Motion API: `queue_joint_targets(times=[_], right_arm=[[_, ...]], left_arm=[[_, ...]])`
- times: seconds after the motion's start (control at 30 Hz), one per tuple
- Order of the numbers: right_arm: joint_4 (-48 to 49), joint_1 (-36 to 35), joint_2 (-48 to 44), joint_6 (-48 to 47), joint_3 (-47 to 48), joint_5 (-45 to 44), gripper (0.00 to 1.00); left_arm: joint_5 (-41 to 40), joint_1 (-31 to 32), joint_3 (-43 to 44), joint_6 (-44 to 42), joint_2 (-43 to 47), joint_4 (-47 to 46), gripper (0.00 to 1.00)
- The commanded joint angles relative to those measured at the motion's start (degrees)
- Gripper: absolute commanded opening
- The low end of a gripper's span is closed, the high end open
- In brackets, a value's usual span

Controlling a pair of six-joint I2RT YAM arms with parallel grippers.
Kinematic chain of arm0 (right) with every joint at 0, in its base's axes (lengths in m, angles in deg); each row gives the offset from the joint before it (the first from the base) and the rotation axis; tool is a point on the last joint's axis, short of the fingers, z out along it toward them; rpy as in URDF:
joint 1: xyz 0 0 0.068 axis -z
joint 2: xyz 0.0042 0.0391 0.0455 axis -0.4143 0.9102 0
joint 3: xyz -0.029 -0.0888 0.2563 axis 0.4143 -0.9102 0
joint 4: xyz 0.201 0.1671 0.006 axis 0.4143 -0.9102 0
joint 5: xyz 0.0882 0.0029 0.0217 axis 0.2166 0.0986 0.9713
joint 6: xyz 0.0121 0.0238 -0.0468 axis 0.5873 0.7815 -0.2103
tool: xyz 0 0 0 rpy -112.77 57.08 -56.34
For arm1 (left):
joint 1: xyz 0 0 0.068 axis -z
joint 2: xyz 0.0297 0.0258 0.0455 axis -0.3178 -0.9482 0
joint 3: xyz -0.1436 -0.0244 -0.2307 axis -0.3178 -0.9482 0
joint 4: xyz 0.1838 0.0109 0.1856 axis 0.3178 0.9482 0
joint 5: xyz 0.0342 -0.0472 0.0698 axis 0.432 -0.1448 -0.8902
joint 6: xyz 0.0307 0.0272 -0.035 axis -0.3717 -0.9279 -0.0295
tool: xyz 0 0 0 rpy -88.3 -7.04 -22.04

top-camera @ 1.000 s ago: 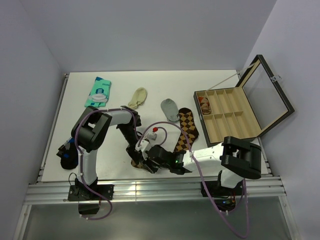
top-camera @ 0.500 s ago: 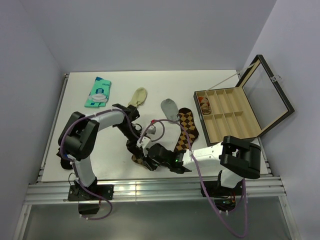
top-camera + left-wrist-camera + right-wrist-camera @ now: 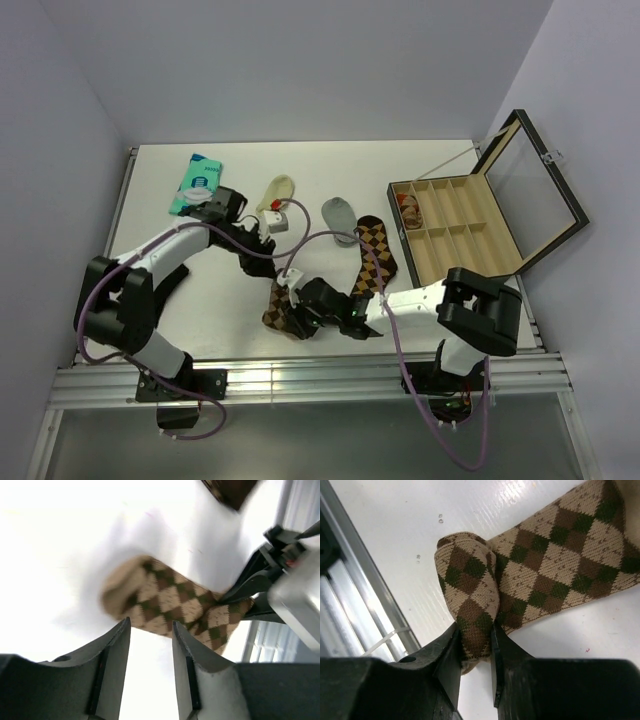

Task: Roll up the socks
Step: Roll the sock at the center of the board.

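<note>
The argyle socks [image 3: 372, 262] lie diagonally on the white table, one flat beside the grey sock and the other with its end folded into a small roll [image 3: 277, 308] near the front edge. My right gripper [image 3: 298, 312] is shut on that roll; in the right wrist view the fingers [image 3: 451, 650] clamp the folded brown-and-tan end [image 3: 470, 595]. My left gripper [image 3: 270, 238] is open and empty, raised behind the roll near the cream sock. In the left wrist view its gripper [image 3: 150, 625] frames bare table, with the roll [image 3: 170, 605] beyond the tips.
A small cream sock [image 3: 276, 192] and a small grey sock [image 3: 340, 215] lie behind the argyle socks. A teal packet [image 3: 197, 183] is at the back left. An open compartment box [image 3: 470, 232] with raised lid stands at the right. The metal table rail [image 3: 300, 378] runs close in front.
My left gripper has left the sock roll and drawn back toward the cream sock, its arm stretching out. My right gripper has stayed shut on the roll.
</note>
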Motion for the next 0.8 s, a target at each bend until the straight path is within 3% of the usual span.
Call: queue_joint_targets(times=[0.0, 0.13, 0.33, 0.57, 0.67, 0.77], right_arm=[[-6.12, 3.07, 2.31, 1.93, 0.91, 8.14, 0.15], [-11.03, 6.32, 5.12, 1.66, 5.72, 13.85, 0.15], [-23.76, 10.72, 11.79, 1.48, 15.58, 20.89, 0.15], [-29.58, 16.52, 17.25, 4.12, 22.44, 28.8, 0.16], [-32.22, 17.67, 19.01, 3.86, 24.81, 29.94, 0.16], [-34.42, 18.02, 20.41, 3.68, 27.18, 31.26, 0.16]], left_arm=[[3.43, -3.36, 0.63, 3.22, 3.86, -3.63, 0.44], [4.32, -6.35, 2.22, 2.0, 4.91, -1.69, 0.44], [2.12, -7.23, -4.8, -0.2, 14.92, -5.82, 0.47], [1.42, -7.06, -10.78, -7.23, 20.37, -5.2, 0.52], [-3.64, -5.57, -16.14, -9.34, 25.38, -9.49, 0.55], [-9.64, 0.31, -21.68, -9.26, 29.17, -13.11, 0.57]])
